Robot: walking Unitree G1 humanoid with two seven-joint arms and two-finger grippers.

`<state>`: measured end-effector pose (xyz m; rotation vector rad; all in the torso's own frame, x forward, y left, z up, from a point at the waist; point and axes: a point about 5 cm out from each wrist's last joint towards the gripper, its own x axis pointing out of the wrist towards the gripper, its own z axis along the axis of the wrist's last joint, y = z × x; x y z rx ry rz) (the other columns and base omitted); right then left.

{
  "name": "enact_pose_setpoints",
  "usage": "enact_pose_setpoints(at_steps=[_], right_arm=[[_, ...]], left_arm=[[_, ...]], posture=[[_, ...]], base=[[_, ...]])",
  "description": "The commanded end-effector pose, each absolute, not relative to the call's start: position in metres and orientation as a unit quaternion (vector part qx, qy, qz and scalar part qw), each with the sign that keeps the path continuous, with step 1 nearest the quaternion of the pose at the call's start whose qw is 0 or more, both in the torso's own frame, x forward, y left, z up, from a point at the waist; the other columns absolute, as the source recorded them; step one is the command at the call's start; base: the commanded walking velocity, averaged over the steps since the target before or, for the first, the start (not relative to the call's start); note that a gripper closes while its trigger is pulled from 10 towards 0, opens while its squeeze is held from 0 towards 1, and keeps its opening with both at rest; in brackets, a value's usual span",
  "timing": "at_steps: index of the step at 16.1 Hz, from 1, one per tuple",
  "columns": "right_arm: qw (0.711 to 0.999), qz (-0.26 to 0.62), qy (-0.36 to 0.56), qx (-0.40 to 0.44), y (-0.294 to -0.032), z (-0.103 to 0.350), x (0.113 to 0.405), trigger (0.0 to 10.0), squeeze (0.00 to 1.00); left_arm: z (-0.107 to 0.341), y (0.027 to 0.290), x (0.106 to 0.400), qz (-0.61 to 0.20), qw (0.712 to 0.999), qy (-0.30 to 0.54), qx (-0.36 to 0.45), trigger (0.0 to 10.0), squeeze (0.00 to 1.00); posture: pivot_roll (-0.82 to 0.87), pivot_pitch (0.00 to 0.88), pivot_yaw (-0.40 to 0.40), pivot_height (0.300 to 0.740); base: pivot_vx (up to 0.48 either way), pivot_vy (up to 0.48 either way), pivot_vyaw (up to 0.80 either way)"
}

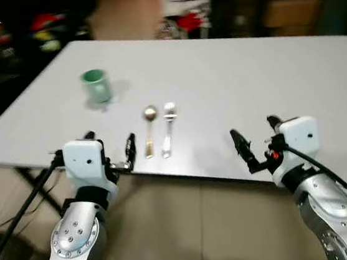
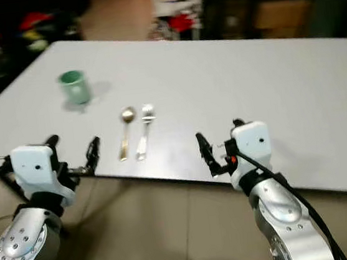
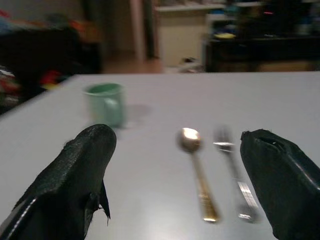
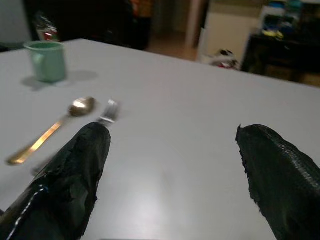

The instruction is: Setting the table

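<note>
Beyond the pale grey counter point(image 1: 249, 77) the room is dim and blurred, with dark furniture and some red clutter on the floor. On the counter the setting looks partly laid, judging by what lies there: one green mug point(image 1: 97, 85) stands toward the far left, and nearer the front edge one gold spoon point(image 1: 149, 130) and one silver fork point(image 1: 167, 128) lie side by side, handles toward the robot, close but apart. That makes three pieces in all — no plate, knife or napkin can be seen, so the place setting seems unfinished, with the middle and right of the counter bare.

Both arms hover at the near edge, holding nothing. The left end effector point(image 1: 109, 146) sits just in front of the spoon and fork, its fingers spread wide — in the left wrist view the cutlery shows between them. The right end effector point(image 2: 220, 146) hangs further right, over bare counter, fingers likewise spread and empty.
</note>
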<state>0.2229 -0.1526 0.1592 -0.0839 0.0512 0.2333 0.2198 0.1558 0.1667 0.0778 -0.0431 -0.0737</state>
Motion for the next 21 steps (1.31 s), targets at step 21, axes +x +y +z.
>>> enact_pose_setpoints(at_steps=[21], right_arm=[[0.991, 0.134, 0.026, 0.004, -0.141, 0.150, 0.227, 10.0, 1.00]], left_arm=[[0.151, 0.151, 0.226, -0.084, 0.994, 0.030, 0.067, 10.0, 0.00]], posture=[[0.03, 0.000, 0.079, 0.740]], base=[[0.000, 0.000, 0.80]])
